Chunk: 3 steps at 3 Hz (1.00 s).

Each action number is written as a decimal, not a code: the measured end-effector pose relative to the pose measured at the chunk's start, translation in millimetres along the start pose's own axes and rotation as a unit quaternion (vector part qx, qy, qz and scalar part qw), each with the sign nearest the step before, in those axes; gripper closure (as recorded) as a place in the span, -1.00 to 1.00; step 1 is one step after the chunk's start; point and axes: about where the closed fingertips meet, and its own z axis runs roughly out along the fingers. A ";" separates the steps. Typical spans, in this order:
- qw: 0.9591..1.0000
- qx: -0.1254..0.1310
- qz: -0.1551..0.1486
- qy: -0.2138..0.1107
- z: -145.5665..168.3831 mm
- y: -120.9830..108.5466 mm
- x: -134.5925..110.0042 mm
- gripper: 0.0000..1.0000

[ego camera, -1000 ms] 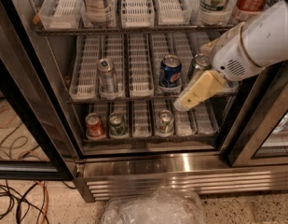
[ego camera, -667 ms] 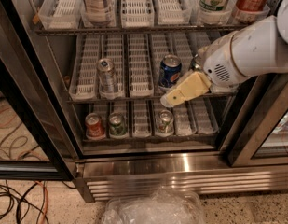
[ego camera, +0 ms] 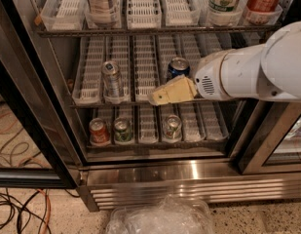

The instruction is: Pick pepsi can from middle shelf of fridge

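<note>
The white robot arm (ego camera: 247, 74) reaches in level from the right. Its cream gripper (ego camera: 159, 96) points left, just in front of the small dark-blue pepsi can (ego camera: 178, 66), which stands on the wire middle shelf (ego camera: 121, 103) of the glass-door fridge (ego camera: 140, 172). The gripper hides the can's lower half, and whether it is clenched or released cannot be told.

Gripper (ego camera: 158, 97) is parked right in front of the pepsi can (ego camera: 178, 66) on the middle shelf (ego camera: 145, 72), so only the can's top and a bit of blue show. The bottles (ego camera: 102, 1) up top get chopped by the frame edge, and the arm (ego camera: 267, 67) runs off the right.
</note>
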 end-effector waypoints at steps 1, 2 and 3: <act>1.000 0.000 0.000 0.000 0.0 0.0 0.0 -1.00; 1.000 0.008 0.020 -0.016 13.2 3.6 6.5 -1.00; 0.997 0.034 0.055 -0.034 35.0 10.8 25.8 -1.00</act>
